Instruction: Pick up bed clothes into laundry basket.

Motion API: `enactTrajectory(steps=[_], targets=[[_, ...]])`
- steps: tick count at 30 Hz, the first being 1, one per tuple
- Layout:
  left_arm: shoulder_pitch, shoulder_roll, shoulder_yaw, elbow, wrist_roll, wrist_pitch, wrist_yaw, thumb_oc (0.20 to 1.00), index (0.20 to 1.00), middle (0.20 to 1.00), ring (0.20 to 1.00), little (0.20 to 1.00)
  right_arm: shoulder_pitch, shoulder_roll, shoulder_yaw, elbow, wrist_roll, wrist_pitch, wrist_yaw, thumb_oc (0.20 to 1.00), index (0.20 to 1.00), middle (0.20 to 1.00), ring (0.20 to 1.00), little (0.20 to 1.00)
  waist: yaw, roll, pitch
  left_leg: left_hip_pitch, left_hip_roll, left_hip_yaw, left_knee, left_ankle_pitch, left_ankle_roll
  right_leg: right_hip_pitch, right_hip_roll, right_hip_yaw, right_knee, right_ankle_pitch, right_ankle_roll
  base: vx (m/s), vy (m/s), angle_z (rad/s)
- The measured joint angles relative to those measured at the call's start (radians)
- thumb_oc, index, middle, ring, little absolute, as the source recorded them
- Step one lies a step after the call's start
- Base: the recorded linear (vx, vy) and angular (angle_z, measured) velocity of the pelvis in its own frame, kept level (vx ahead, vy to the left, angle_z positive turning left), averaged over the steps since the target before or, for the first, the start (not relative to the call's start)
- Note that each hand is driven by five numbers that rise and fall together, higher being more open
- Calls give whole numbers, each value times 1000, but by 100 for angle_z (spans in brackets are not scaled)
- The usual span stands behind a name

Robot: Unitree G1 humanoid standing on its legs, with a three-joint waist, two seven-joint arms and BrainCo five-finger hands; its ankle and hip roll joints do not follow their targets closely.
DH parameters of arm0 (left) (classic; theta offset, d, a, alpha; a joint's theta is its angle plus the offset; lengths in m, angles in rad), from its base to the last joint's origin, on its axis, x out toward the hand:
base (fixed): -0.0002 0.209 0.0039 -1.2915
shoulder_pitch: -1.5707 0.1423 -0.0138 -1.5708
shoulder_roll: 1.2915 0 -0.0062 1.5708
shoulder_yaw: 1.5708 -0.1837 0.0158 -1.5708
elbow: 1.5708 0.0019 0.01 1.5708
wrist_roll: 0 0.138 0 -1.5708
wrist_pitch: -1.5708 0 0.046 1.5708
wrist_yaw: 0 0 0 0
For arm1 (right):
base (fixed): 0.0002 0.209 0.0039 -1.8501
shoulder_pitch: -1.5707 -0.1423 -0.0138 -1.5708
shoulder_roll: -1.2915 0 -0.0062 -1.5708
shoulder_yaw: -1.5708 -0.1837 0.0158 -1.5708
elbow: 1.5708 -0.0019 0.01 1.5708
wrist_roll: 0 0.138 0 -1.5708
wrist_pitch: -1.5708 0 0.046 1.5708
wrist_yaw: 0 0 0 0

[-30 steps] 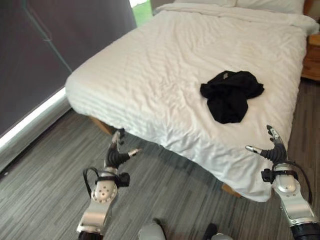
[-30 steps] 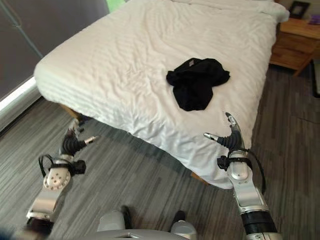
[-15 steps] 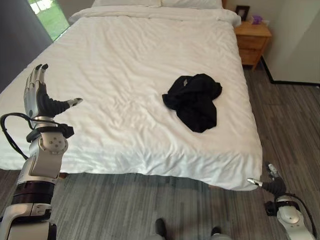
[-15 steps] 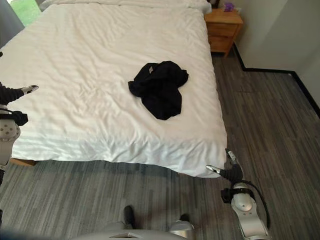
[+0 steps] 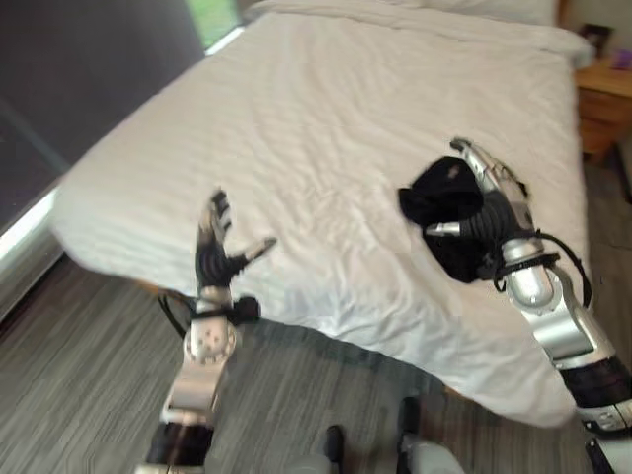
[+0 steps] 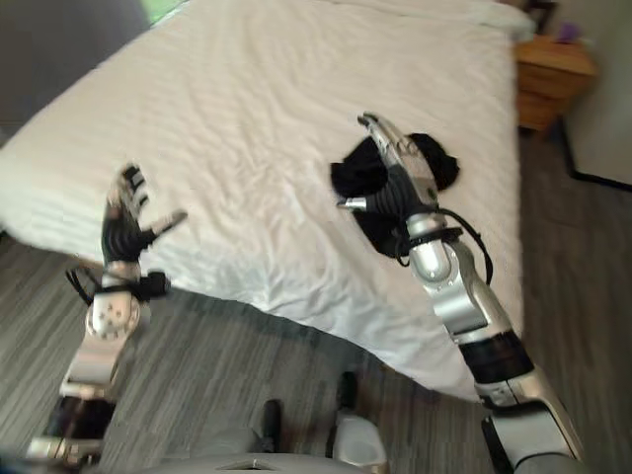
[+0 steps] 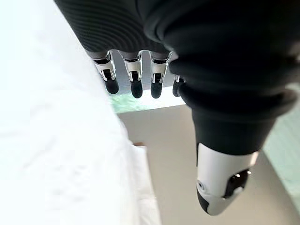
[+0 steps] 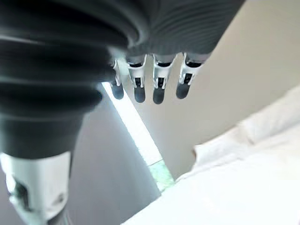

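While the crumpled black garment point(image 5: 449, 212) lies ungrasped on the white quilted bed point(image 5: 326, 128), my right hand point(image 5: 492, 202) and left hand point(image 5: 215, 252) hover spread

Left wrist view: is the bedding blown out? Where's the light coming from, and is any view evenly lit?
Left wrist view: the white bedding glares to near featureless beside the left hand. Right wrist view: a bright window strip backlights the right hand. Left eye view: even daylight, the black garment stands out clearly.

Head stereo pair down over bed point(image 5: 326, 128)
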Motion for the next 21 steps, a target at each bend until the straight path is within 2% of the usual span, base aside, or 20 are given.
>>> enactTrajectory(steps=[1,2,3,4,5,6,7,8,9,12,15,17,21], targets=[[48,2,7,-10,-23,0,-14,1000,1000,1000,1000,1000,-10,-11,-1,30,-14,13,-11,1000,1000,1000,1000,1000,28,4,3,-4,13,-2,16,-5,-7,11,10,-16,1,-12,-5,-112,-63,60],[95,1,9,-12,-57,-3,-59,1000,1000,1000,1000,1000,-31,-47,-6,104,-14,21,-31,1000,1000,1000,1000,1000,75,4,12,-52,24,-3,83,-17,-26,20,13,-49,3,-17,-14,-143,-35,82],[91,3,-3,-5,-74,-5,-88,1000,1000,1000,1000,1000,-34,-88,-13,151,-10,23,-54,1000,1000,1000,1000,1000,83,1,25,-119,17,-11,168,-20,-29,22,1,-91,6,-20,-16,-74,-10,114],[80,5,-18,-4,-75,-5,-105,1000,1000,1000,1000,1000,-33,-128,-23,183,-9,35,-58,1000,1000,1000,1000,1000,71,-3,37,-164,12,-4,230,-27,-41,22,-12,-116,5,-26,-21,16,23,131],[79,5,-30,-3,-94,-6,-132,1000,1000,1000,1000,1000,-32,-150,-52,214,3,48,-60,1000,1000,1000,1000,1000,75,6,45,-206,29,43,246,-43,-51,27,-13,-149,6,-31,-26,65,18,159],[76,10,-36,17,-113,-9,-180,1000,1000,1000,1000,1000,-31,-187,-78,290,22,59,-78,1000,1000,1000,1000,1000,71,5,63,-219,88,226,210,-58,-65,40,-16,-201,5,-56,-43,64,-3,129],[67,13,-37,42,-115,-9,-199,1000,1000,1000,1000,1000,-35,-208,-78,344,24,69,-77,1000,1000,1000,1000,1000,73,14,63,-208,107,264,179,-44,-61,42,-13,-210,6,-68,-38,154,-49,93],[78,13,-38,59,-134,-6,-207,1000,1000,1000,1000,1000,-38,-215,-88,378,29,82,-77,1000,1000,1000,1000,1000,78,13,68,-197,127,249,129,-21,-53,48,-5,-219,5,-72,-28,172,-48,40],[89,18,-38,87,-147,-5,-220,1000,1000,1000,1000,1000,-28,-213,-120,422,31,90,-88,1000,1000,1000,1000,1000,72,27,82,-164,136,252,94,37,-53,83,-7,-236,0,-92,0,147,-30,34],[92,38,-34,144,-152,4,-241,1000,1000,1000,1000,1000,-58,-216,-113,561,57,104,-98,1000,1000,1000,1000,1000,73,-29,95,-144,102,250,65,52,-38,89,-27,-244,0,-84,18,64,0,14],[73,63,-35,176,-157,12,-263,1000,1000,1000,1000,1000,-177,-259,-75,764,70,114,-103,1000,1000,1000,1000,1000,74,-55,102,-161,85,252,48,61,-26,64,-41,-244,1,-76,23,37,-8,5],[74,69,-24,212,-189,19,-272,1000,1000,1000,1000,1000,-277,-300,-23,876,95,140,-106,1000,1000,1000,1000,1000,75,-54,102,-181,83,251,47,63,-20,40,-43,-236,4,-60,22,15,-2,2],[73,95,-48,251,-191,23,-286,1000,1000,1000,1000,1000,-380,-301,35,952,112,138,-124,1000,1000,1000,1000,1000,71,-37,103,-192,92,252,42,65,-16,23,-39,-233,5,-59,20,-13,-10,-6]])
